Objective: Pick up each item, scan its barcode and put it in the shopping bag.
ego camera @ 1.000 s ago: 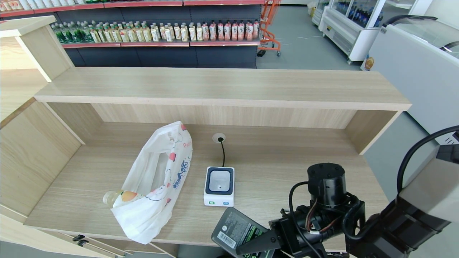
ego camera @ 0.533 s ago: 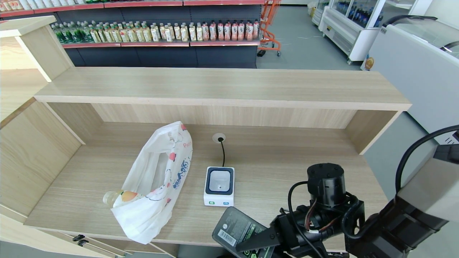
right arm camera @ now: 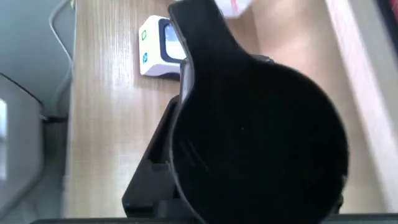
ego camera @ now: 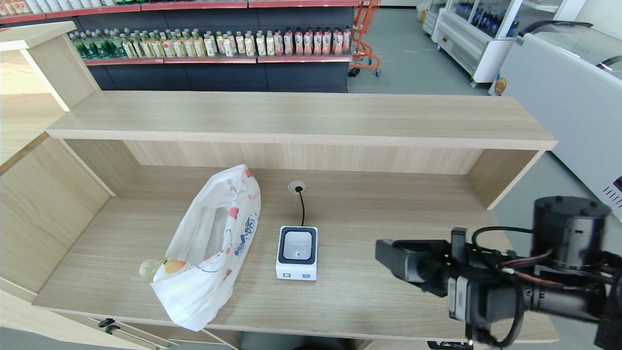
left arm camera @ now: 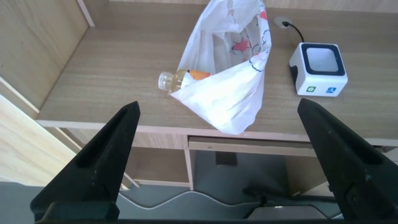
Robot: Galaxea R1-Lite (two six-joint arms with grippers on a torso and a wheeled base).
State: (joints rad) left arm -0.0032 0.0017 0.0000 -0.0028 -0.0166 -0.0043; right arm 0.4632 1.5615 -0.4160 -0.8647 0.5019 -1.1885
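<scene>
Dark pouch point(ego camera: 404, 250), pinched in right gripper point(ego camera: 393, 260) at 3 o'clock of scanner point(ego camera: 297, 253): barcode face should probably turn squarely onto its window, held steady, before shopping bag point(ego camera: 209, 253) at 9 o'clock.

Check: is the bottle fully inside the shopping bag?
Only partly. The bottle lies on its side with one end poking out of the mouth of the shopping bag; the rest is covered by the plastic.
</scene>
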